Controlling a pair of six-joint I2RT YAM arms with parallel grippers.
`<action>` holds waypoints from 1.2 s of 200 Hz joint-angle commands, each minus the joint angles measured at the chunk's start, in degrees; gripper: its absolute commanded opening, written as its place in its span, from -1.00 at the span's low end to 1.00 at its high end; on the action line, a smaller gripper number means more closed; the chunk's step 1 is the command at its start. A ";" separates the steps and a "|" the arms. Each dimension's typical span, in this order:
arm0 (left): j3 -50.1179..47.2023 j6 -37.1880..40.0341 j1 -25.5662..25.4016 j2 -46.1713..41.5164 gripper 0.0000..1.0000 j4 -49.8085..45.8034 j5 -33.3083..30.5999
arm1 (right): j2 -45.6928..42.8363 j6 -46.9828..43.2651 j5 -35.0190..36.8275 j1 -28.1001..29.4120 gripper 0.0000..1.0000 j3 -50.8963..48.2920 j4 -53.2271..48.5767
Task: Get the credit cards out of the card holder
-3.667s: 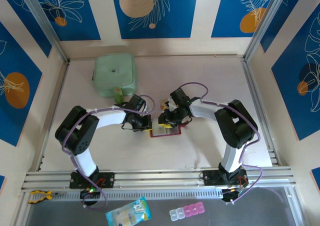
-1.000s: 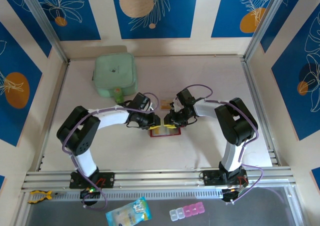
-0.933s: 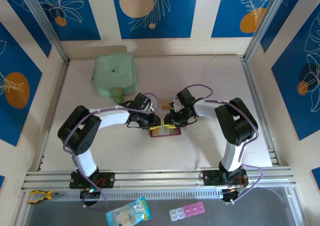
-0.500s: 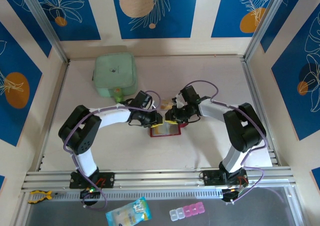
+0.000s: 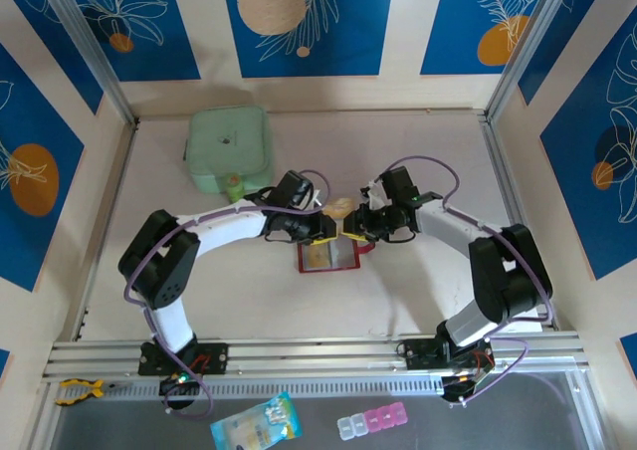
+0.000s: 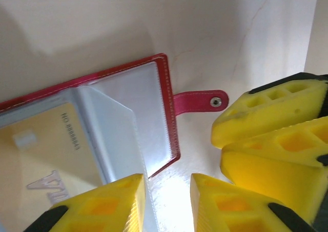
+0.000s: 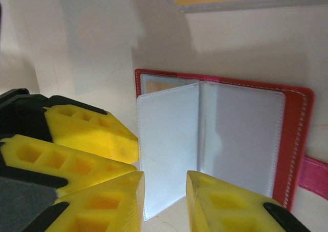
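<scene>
Over the last few seconds both sets of jaws have slid off the card holder (image 5: 330,259) toward its far edge. The open red wallet now lies mostly uncovered on the bench (image 5: 428,151), just on their near side. A tan card (image 5: 339,208) lies in clear plastic just beyond the jaws, between the two sets. The left jaws stand a little apart with nothing pinched, the holder's corner under their gap. The right jaws are narrowly parted too, with the free edge of a pale sleeve (image 7: 169,145) just ahead of them, ungripped. A gold card (image 6: 41,155) sits sleeved beside the left jaws, so the emptying looks unfinished.
</scene>
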 commanded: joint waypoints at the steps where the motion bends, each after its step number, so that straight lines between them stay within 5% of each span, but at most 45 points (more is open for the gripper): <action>1: 2.58 0.49 -1.11 2.33 -0.39 -1.89 0.93 | -2.56 -1.21 -0.59 -1.19 -0.44 -1.36 -1.94; 156: 6.60 1.25 -2.62 6.65 -0.25 -1.13 1.02 | -5.12 -1.74 -1.03 -3.13 -0.37 -3.19 -3.97; 240: -5.01 1.71 1.38 -1.84 -0.39 1.94 0.02 | -0.61 0.45 0.10 1.77 -0.40 -0.44 -2.66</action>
